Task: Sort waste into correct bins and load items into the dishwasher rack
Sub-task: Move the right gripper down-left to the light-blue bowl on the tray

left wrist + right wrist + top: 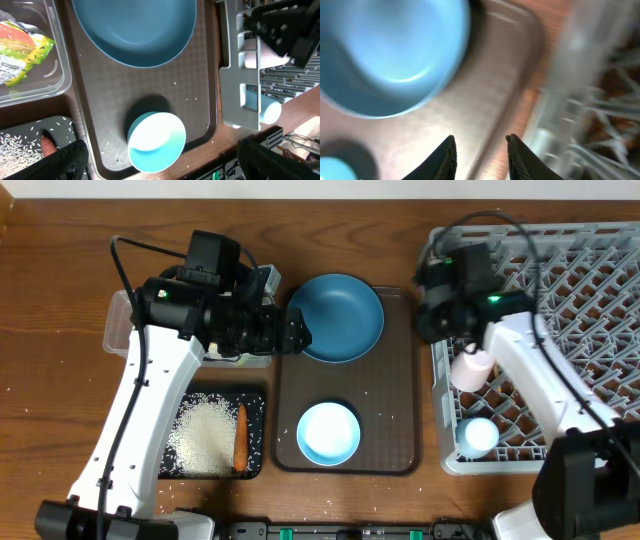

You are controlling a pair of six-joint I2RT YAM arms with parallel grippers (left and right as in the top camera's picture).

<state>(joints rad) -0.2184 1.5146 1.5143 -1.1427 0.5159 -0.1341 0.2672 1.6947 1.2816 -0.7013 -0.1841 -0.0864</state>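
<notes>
Collision risk, upper right of centre: right gripper (pixel 480 140), fingers slightly apart and empty, hovers between plate (pixel 340 315) and rack (pixel 560 300) and could strike either; left gripper (pixel 160 145) gapes wide.

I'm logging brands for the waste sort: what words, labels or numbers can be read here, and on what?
No text is readable.
Print on the snack wrapper in the clear tub: small dark lettering, too small and blurred to read.
Nothing else shows any lettering.
</notes>
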